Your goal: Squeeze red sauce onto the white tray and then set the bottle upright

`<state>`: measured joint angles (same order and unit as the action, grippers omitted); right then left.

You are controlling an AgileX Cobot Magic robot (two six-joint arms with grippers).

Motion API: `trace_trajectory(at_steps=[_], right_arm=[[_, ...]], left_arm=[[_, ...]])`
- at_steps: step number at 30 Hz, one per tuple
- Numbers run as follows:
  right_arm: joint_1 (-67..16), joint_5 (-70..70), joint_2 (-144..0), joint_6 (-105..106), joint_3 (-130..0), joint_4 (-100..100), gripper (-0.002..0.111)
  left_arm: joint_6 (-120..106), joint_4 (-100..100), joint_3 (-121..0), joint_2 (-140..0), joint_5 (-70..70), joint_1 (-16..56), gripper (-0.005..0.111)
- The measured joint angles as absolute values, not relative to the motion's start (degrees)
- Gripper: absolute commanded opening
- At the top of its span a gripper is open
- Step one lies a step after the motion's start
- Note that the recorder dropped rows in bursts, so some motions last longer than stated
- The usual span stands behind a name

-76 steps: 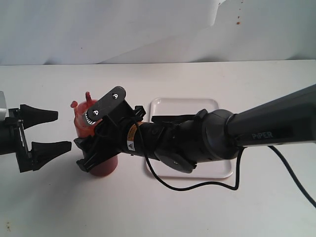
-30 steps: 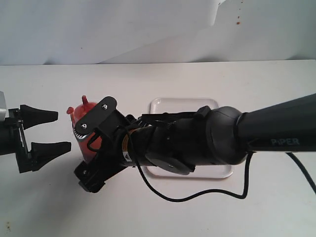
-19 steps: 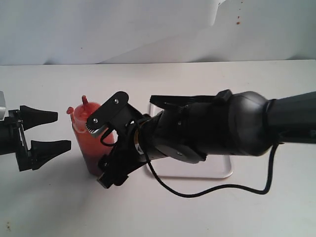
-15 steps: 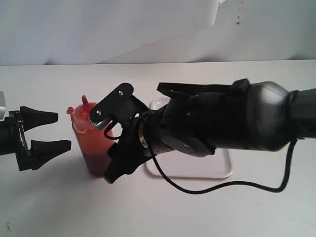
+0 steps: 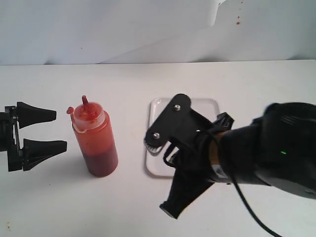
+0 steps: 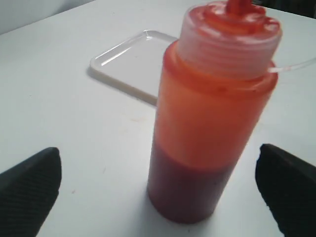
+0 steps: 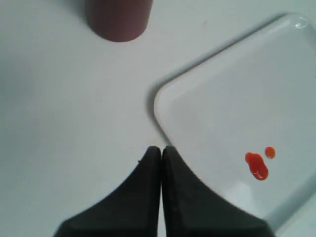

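The bottle (image 5: 95,140) stands upright on the white table with nothing touching it; its nozzle and tethered cap are on top, and dark red sauce fills its lower part. In the left wrist view the bottle (image 6: 212,123) is close in front. My left gripper (image 5: 58,129) is open just left of the bottle, its fingers (image 6: 34,182) clear of it on either side. The white tray (image 5: 207,103) lies right of the bottle, partly hidden by my right arm (image 5: 237,158). My right gripper (image 7: 161,150) is shut and empty above the tray's corner (image 7: 163,106). Small blobs of red sauce (image 7: 256,165) lie on the tray.
The bottle's base (image 7: 118,19) shows at the edge of the right wrist view. A white backdrop (image 5: 123,29) with a few red specks rises behind the table. The white tray (image 6: 133,59) lies beyond the bottle in the left wrist view.
My right gripper has let go of the bottle, drawn back to the right over the tray and shut. The bottle now stands free. The left gripper has barely moved.
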<state>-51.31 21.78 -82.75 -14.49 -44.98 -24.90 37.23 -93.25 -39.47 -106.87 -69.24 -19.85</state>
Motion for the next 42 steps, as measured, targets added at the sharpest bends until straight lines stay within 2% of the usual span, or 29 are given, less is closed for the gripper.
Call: trace_trajectory(at_steps=[6, 12, 18, 22, 27, 34, 36, 38, 41, 42], right_arm=[[-51.3, 18.8, -69.8, -20.5, -37.5, -32.4, 0.000], [-51.3, 15.4, -58.3, -24.7, -36.9, -35.2, 0.000], [-51.3, 14.6, -45.9, -25.0, -36.9, -38.0, 0.000], [-51.3, 14.6, -42.6, -25.1, -36.9, -39.0, 0.000], [-51.3, 14.7, -42.4, -25.6, -36.9, -35.6, 0.000], [-51.3, 14.8, -42.4, -25.7, -36.9, -35.0, 0.000], [-51.3, 14.8, -42.4, -25.7, -36.9, -35.0, 0.000], [-51.3, 14.8, -42.4, -25.7, -36.9, -35.0, 0.000], [-51.3, 14.8, -42.4, -25.7, -36.9, -35.0, 0.000], [-51.3, 14.8, -42.4, -25.7, -36.9, -35.0, 0.000]], left_arm=[[38.3, -94.7, -35.0, -97.4, -69.2, -19.9, 0.105], [41.1, -94.9, -28.8, -85.6, -69.2, -19.9, 0.105], [58.1, -93.7, -25.9, -66.2, -69.4, -19.9, 0.105], [76.1, -85.1, -25.8, -55.2, -69.5, -19.9, 0.105], [81.6, -79.5, -25.8, -45.0, -69.6, -19.9, 0.105], [82.2, -79.4, -25.8, -43.0, -70.1, -19.9, 0.103], [82.9, -79.6, -25.8, -43.0, -70.1, -19.9, 0.096], [84.2, -79.9, -25.8, -43.0, -70.1, -19.9, 0.080], [86.7, -80.3, -25.8, -43.0, -70.1, -19.9, 0.037], [87.4, -80.4, -25.8, -43.0, -70.1, -19.9, 0.014]])
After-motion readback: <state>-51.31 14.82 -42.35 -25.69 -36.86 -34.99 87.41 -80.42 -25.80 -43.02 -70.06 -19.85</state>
